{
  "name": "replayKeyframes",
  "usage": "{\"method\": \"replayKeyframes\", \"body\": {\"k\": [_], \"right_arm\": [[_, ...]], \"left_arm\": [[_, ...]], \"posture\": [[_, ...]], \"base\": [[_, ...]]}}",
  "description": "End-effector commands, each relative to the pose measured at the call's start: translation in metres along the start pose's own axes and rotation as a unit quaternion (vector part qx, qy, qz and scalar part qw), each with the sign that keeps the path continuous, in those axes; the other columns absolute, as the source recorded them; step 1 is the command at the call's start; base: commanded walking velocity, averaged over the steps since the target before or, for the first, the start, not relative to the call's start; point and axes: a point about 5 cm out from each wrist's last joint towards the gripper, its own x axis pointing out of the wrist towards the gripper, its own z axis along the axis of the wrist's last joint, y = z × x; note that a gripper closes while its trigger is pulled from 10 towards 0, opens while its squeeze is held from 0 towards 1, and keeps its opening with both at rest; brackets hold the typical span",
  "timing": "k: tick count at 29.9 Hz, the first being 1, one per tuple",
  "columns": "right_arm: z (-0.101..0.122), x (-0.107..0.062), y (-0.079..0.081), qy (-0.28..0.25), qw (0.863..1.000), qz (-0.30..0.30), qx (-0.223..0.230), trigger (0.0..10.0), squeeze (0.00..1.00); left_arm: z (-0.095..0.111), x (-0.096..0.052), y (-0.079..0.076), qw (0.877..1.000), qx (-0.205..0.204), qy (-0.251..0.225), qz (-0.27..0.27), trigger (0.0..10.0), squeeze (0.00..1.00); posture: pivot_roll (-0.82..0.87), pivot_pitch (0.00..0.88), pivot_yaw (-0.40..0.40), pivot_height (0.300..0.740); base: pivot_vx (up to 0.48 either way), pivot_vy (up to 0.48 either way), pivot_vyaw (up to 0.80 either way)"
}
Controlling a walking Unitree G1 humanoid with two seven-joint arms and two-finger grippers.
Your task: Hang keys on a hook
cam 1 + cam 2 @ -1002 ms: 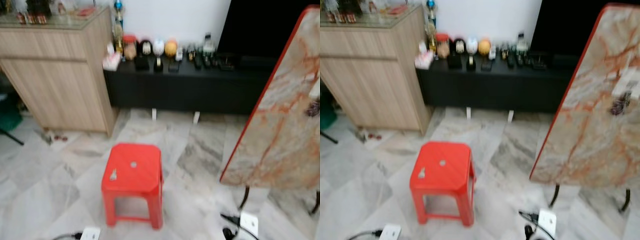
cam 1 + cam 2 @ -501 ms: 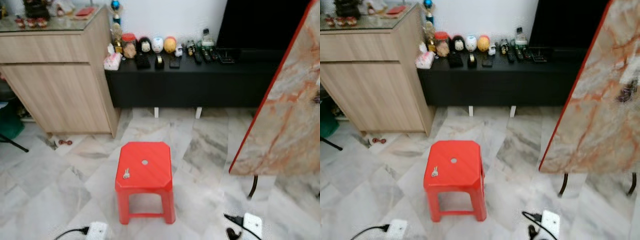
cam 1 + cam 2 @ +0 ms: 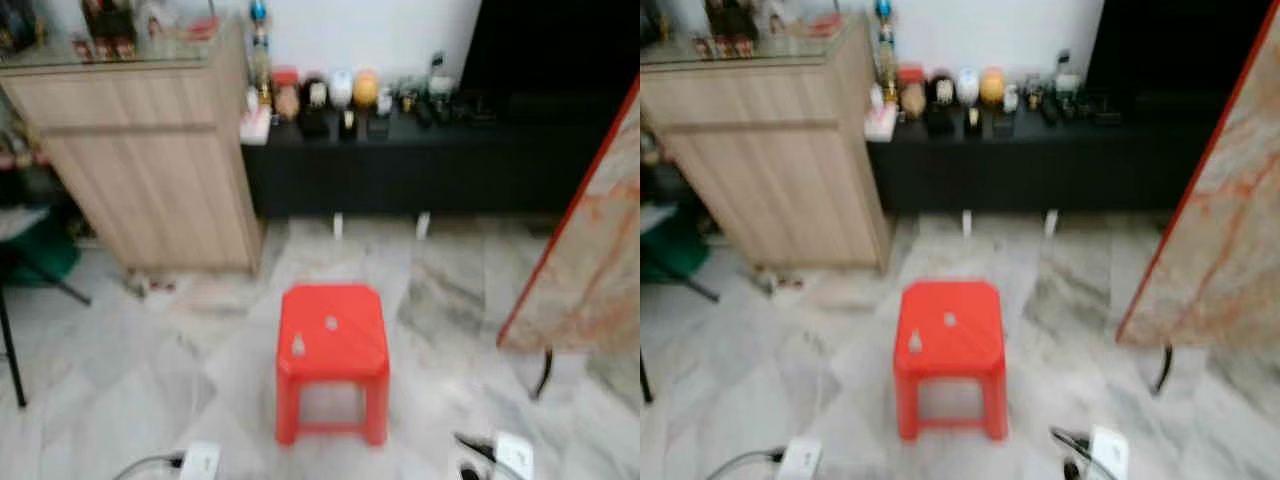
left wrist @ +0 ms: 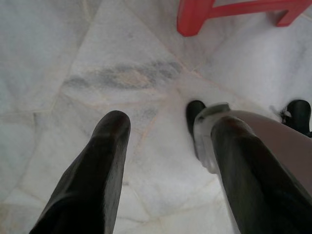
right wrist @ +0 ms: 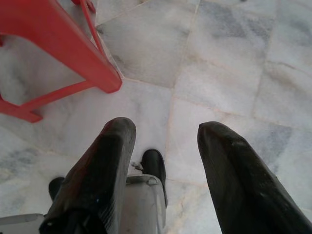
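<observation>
We see keys (image 3: pixel 297 346) lying on red stool (image 3: pixel 333 330) seat, left of its centre hole, on marble floor (image 3: pixel 120 380). Our left gripper (image 4: pixel 168 161) hangs over floor, fingers spread wide, holding nothing. Our right gripper (image 5: pixel 165 156) likewise wide, empty, near stool leg. Wooden cabinet (image 3: pixel 150 160) and black low bench (image 3: pixel 420 165) stand beyond stool.

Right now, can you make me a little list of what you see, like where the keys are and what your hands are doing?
keys: on the red stool, near its left side
stool: on the marble floor, ahead
left hand: open, hanging over the floor
right hand: open, low beside a stool leg
behind stool: wooden cabinet, black shelf
picture: blurry
</observation>
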Motion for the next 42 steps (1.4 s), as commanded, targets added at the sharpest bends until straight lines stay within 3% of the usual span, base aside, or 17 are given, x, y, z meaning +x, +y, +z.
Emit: {"method": "replayKeyframes", "body": {"k": [1, 30, 36, 42], "right_arm": [[0.003, 0.001, 0.005, 0.000, 1.000, 0.005, 0.002, 10.0, 0.00], [0.006, 0.002, 0.017, -0.006, 1.000, 0.021, -0.014, 10.0, 0.00], [0.005, 0.002, 0.020, -0.005, 0.999, 0.026, -0.021, 10.0, 0.00], [0.004, 0.002, 0.025, 0.000, 0.998, 0.030, -0.047, 10.0, 0.00]], "left_arm": [[-0.001, 0.000, 0.006, 1.000, 0.002, 0.005, 0.008, 10.0, 0.00], [-0.001, -0.002, 0.016, 1.000, -0.002, 0.005, 0.012, 10.0, 0.00], [-0.001, -0.001, 0.013, 1.000, 0.011, 0.008, 0.010, 10.0, 0.00], [0.001, -0.001, 0.014, 1.000, -0.010, 0.000, 0.016, 10.0, 0.00]], "posture": [[0.00, 0.000, -0.019, 0.740], [0.00, 0.000, -0.019, 0.740], [0.00, 0.000, -0.019, 0.740], [0.00, 0.000, -0.022, 0.740]], "base": [[0.000, 0.274, 0.00], [0.000, 0.273, 0.00], [0.000, 0.000, 0.00], [0.000, 0.000, 0.00]]}}
